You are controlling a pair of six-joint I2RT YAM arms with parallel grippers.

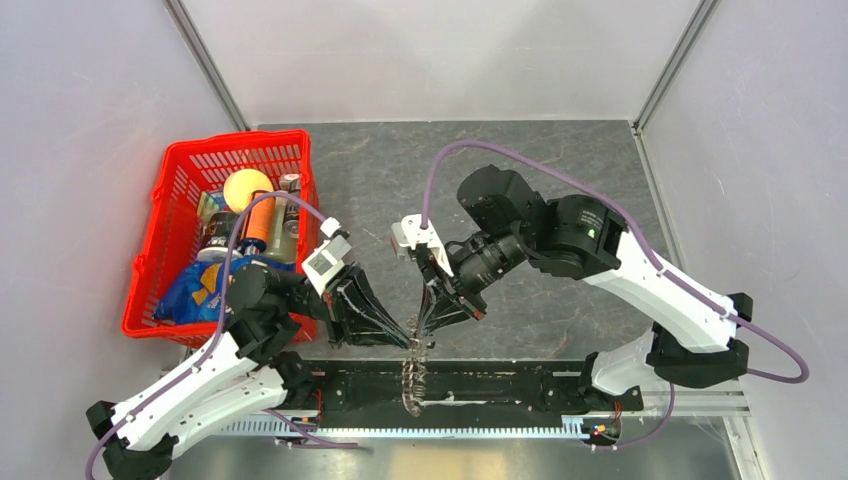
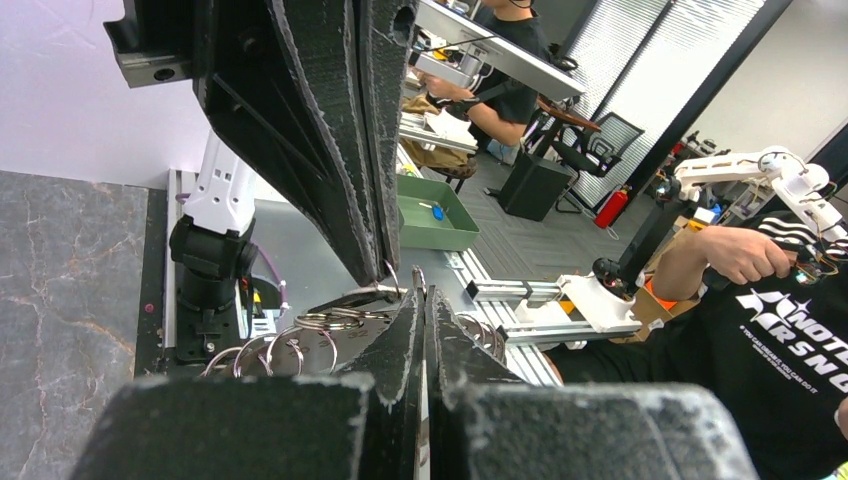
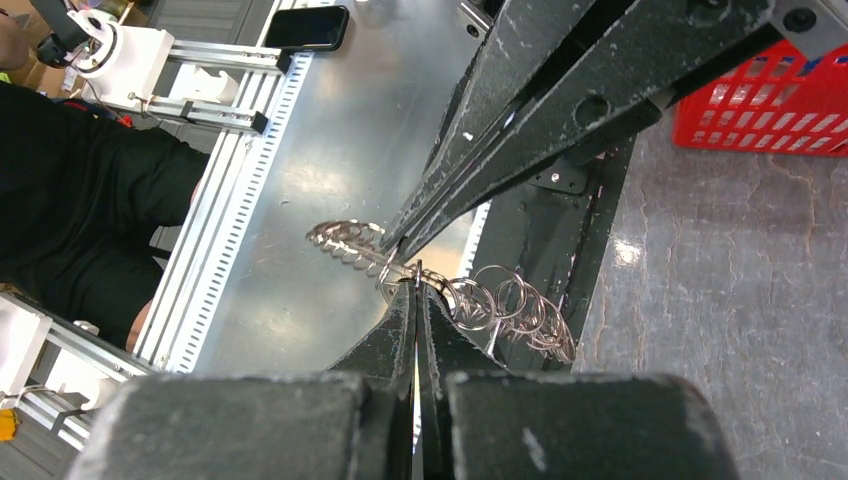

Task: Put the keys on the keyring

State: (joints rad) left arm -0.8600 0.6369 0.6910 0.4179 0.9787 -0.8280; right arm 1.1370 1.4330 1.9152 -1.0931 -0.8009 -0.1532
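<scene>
Both claws were pinched narrow, tip to tip. The left claw [image 1: 404, 338] and right claw [image 1: 426, 322] each appeared clamped on the keyring [image 3: 510, 300], a linked bunch of thin silver wire rings. It hung clear of the grey marbled table [image 1: 560, 160], over the black base rail [image 1: 520, 380]. The small dark key could not be made out. Threading would likely go best with one claw steady and the other making tiny moves, neither slackening.

a robotics lab: white panel walls [image 1: 440, 50] box in a grey tabletop [image 1: 400, 170], aluminium rails [image 3: 225, 205] edge it, and beyond sit office chairs [image 2: 590, 150], a fire extinguisher [image 2: 612, 208] and another white robot arm [image 2: 740, 168].
</scene>
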